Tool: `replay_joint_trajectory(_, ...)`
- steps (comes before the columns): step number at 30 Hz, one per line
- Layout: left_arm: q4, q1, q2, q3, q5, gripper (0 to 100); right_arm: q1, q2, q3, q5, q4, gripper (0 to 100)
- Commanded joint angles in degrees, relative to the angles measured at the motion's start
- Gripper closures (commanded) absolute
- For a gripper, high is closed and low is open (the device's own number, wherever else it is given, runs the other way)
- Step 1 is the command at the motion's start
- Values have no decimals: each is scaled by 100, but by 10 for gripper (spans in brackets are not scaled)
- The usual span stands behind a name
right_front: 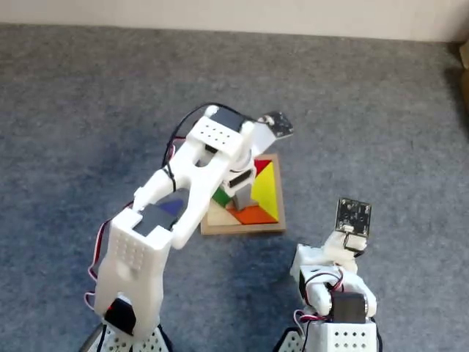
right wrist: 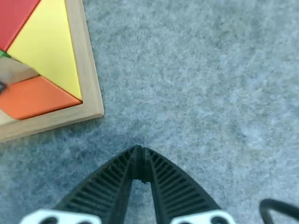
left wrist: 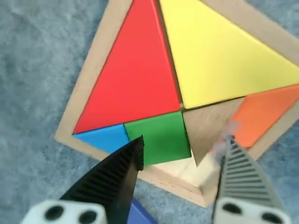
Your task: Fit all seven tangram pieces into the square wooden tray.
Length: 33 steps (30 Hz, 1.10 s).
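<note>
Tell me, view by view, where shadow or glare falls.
High view: the white left arm hides much of the square wooden tray, and the grey carpet just beside the tray lies in soft shadow. Left wrist view: a pale sheen on the large yellow triangle, no hard glare. Right wrist view: even light, a faint shadow along the tray's edge.

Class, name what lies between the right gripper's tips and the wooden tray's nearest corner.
Bare grey carpet lies between the right gripper and the tray, as the right wrist view shows.
</note>
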State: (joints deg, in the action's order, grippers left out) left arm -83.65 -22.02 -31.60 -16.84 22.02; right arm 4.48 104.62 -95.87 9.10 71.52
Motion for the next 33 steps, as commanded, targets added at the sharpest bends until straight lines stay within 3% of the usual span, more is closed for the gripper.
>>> replay_joint_trajectory(1,-18,259,391,-154,-70,748,-75,119,-866,-35,13,983)
replay_joint_trajectory(25,431,347,347,198,-316,748,-101,119,-866,-35,13,983)
replay_joint_trajectory(33,114,505,1719,998,-334,748,-101,119,-866,-35,13,983)
